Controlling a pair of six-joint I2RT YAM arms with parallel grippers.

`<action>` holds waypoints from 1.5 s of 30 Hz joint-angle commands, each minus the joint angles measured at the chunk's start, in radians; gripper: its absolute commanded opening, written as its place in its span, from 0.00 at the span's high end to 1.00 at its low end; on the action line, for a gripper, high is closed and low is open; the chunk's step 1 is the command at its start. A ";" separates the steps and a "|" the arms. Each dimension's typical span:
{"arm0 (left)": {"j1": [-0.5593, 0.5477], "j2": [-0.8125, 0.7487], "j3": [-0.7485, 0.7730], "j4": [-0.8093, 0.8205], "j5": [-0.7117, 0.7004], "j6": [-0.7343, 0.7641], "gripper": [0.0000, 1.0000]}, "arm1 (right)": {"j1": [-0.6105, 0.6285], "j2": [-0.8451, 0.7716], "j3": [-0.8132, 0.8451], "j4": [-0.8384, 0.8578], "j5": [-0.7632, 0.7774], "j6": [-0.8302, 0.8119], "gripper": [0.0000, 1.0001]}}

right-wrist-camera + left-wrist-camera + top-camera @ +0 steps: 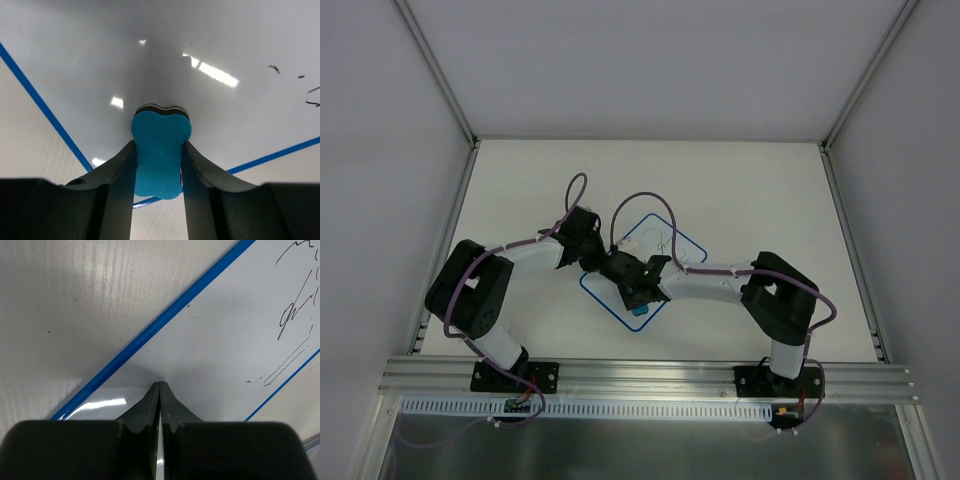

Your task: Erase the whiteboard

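The whiteboard (667, 243) lies turned like a diamond at the table's middle, white with a thin blue border. Dark scribbles (292, 315) show on it in the left wrist view, and a few small marks (273, 67) in the right wrist view. My left gripper (599, 262) is shut and empty, its tips (160, 385) pressed on the whiteboard (225, 345) near its left edge. My right gripper (638, 300) is shut on a blue eraser (160, 150), which rests on the whiteboard (150, 50) near its near corner; the eraser also shows in the top view (639, 311).
The white table (520, 190) is walled by grey panels on the left, right and back. An aluminium rail (650, 378) runs along the near edge. Purple cables (577, 190) loop over both arms, which come close together over the board.
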 commanded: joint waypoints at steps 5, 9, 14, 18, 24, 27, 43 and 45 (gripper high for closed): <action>0.005 0.073 -0.069 -0.198 -0.077 0.061 1.00 | -0.110 -0.041 -0.073 -0.178 0.050 -0.006 1.00; 0.007 0.067 -0.071 -0.198 -0.079 0.062 1.00 | -0.159 -0.057 -0.110 -0.177 0.042 0.004 1.00; 0.007 0.067 -0.072 -0.197 -0.076 0.064 1.00 | -0.188 -0.048 -0.132 -0.134 -0.026 0.000 1.00; 0.005 0.072 -0.066 -0.197 -0.072 0.067 1.00 | -0.132 -0.018 -0.097 -0.101 -0.060 -0.060 1.00; 0.005 0.084 -0.060 -0.198 -0.068 0.068 1.00 | -0.053 0.046 -0.028 -0.055 -0.175 -0.103 1.00; 0.007 0.082 -0.060 -0.197 -0.068 0.067 1.00 | -0.030 0.058 -0.011 -0.043 -0.195 -0.118 1.00; 0.011 0.069 -0.072 -0.197 -0.068 0.070 1.00 | -0.176 -0.089 -0.193 -0.025 -0.090 0.010 1.00; 0.014 0.072 -0.069 -0.198 -0.066 0.073 1.00 | -0.191 -0.092 -0.212 -0.026 -0.083 0.027 1.00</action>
